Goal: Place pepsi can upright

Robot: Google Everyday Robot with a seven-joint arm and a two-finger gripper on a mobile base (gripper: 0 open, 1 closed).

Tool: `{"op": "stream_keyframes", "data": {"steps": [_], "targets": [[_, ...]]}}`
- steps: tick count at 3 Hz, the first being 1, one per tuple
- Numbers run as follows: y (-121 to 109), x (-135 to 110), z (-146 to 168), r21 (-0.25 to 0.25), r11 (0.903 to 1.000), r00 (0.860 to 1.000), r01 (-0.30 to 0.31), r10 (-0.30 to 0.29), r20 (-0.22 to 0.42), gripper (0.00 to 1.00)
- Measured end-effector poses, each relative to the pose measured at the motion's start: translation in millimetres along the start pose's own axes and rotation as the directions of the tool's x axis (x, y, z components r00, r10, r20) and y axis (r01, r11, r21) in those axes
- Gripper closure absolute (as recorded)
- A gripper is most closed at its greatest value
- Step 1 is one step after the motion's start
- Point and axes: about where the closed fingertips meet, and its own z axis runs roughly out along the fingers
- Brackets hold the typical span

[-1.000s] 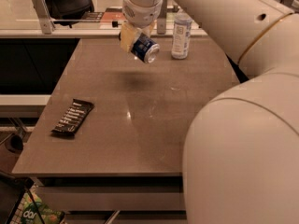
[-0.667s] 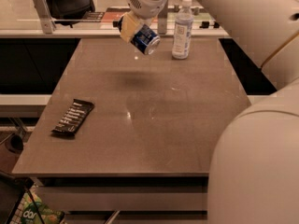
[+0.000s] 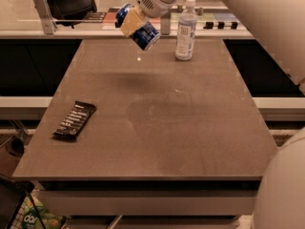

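The pepsi can [image 3: 143, 33], blue with a silver end, is held tilted in the air above the far middle of the brown table [image 3: 157, 118]. My gripper [image 3: 133, 22] is shut on the pepsi can, its tan fingers [image 3: 129, 23] clamped across the can's body. The can hangs well above the tabletop and casts a faint shadow on the far part of the table.
A clear plastic bottle [image 3: 185, 30] with a white cap stands upright at the far edge, just right of the can. A dark snack bar [image 3: 75, 119] lies near the left edge. My white arm fills the right side. A counter runs behind the table.
The gripper has lifted the pepsi can higher. The can stays tilted in the grip. The bottle and snack bar have not moved.
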Motion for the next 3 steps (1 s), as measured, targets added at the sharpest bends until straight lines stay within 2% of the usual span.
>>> {"op": "stream_keyframes", "data": {"steps": [1,2,3], "targets": [[4.9,1.6,0.6,-0.046,0.9981,0.992,0.041,-0.035,0.12,1.0],[13.2,3.2,0.7,-0.081,0.9929,0.971,0.087,-0.066,0.23,1.0],[22.3,3.7,1.6,-0.109,0.9865,0.948,0.122,-0.083,0.308,1.0]]}}
